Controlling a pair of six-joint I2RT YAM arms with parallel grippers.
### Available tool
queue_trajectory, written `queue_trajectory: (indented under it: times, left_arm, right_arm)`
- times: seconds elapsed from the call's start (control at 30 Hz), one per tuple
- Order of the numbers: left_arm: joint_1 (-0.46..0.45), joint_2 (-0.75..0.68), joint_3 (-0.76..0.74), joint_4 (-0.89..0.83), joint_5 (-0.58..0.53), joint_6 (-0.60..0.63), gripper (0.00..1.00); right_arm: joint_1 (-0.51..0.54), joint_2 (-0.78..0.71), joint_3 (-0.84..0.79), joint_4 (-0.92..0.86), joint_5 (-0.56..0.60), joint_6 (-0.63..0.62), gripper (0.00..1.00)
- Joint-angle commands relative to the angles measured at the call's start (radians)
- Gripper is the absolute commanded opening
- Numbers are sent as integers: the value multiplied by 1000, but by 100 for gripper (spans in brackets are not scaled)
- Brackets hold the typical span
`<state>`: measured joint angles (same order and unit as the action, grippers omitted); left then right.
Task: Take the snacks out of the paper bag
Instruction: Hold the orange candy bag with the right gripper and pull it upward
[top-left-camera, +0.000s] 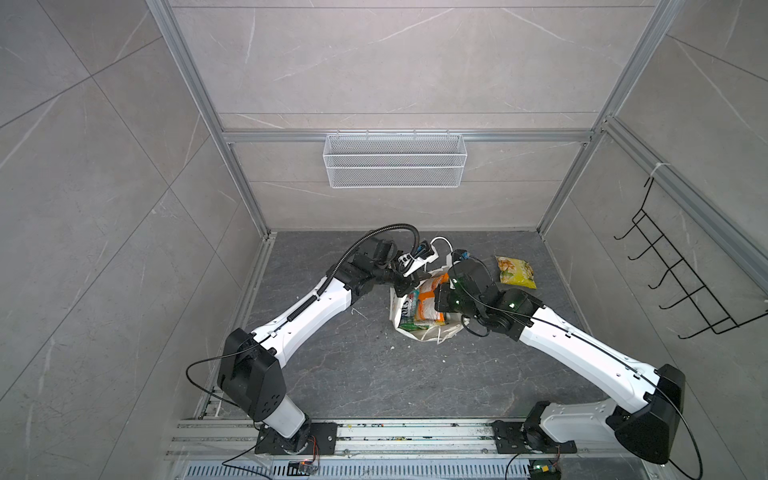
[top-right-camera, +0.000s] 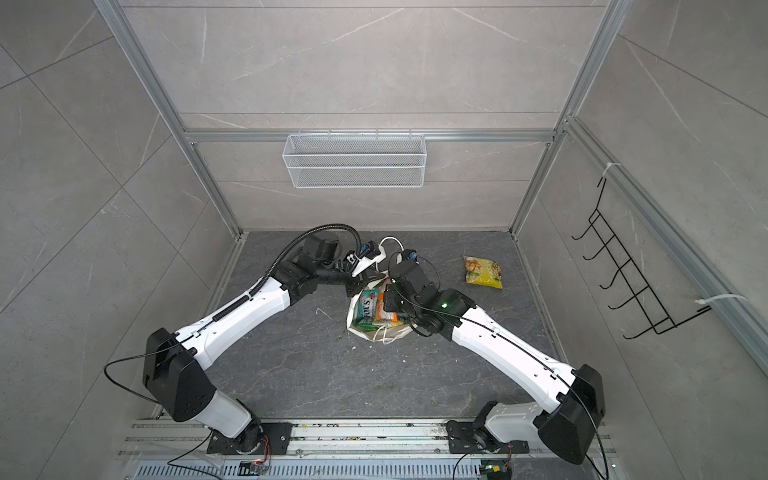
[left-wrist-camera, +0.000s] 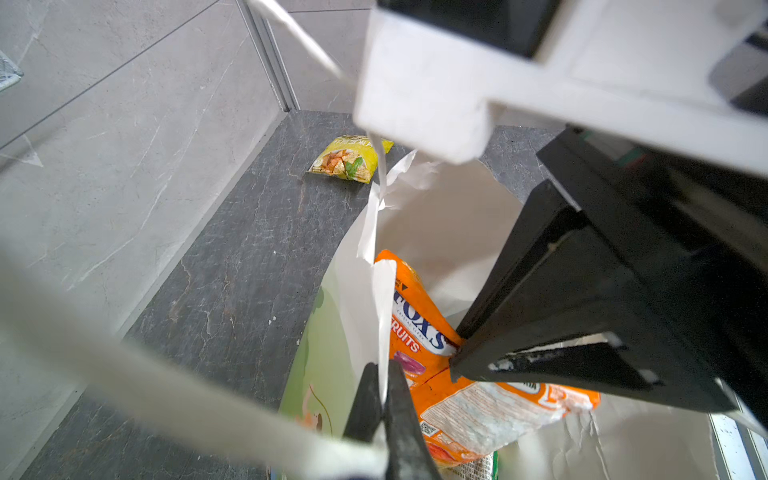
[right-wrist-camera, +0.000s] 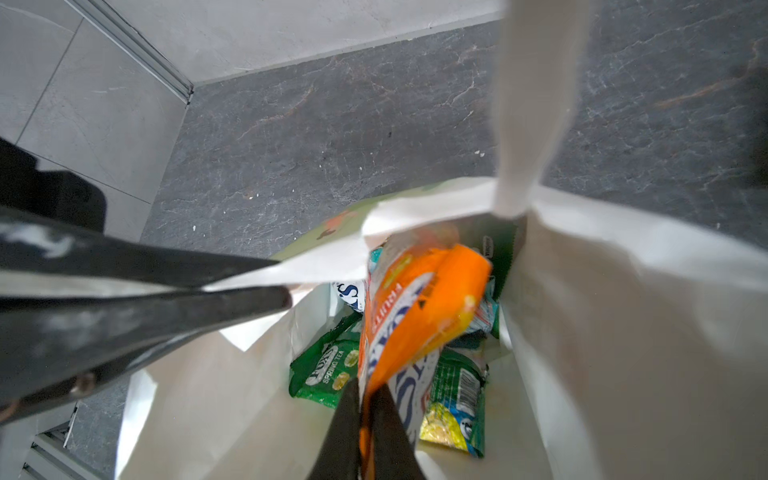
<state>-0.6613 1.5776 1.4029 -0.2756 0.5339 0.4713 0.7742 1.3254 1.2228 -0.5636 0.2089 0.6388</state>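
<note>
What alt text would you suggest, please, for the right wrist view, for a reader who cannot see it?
The right gripper has its jaws shut on an orange glossy plastic candy pouch inside the open white paper carrier bag. The left gripper pinches the bag's rim; a green plastic pouch lies deeper.

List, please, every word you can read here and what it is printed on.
"FOX'S": orange pouch, first letter partly behind paper bag edge.
"FRUITS": same pouch.
"FOX'S SPRING TEA": green pouch.
Blurred, unreadable: print on yellow pouch.
Too small: fine print on orange pouch's back.
</note>
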Motion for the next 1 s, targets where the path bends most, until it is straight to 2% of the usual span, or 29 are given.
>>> queue_trajectory:
  times: [0.0, 0.37, 0.57, 0.77, 0.97]
  left_arm:
    - [-14, -2, 38, 69, 61, -10, 0]
    - [-17, 1, 46, 71, 60, -9, 0]
    - [-18, 0, 46, 70, 58, -8, 0]
    - [-19, 1, 47, 70, 57, -8, 0]
    - [-20, -3, 47, 72, 54, -3, 0]
  right_arm:
    - [-9, 19, -19, -13, 12, 26, 15]
    - [-41, 62, -33, -27, -10, 67, 33]
    - [-51, 84, -41, -11, -24, 72, 33]
    - [-50, 100, -47, 0, -18, 76, 28]
    - [-51, 80, -42, 25, -25, 53, 9]
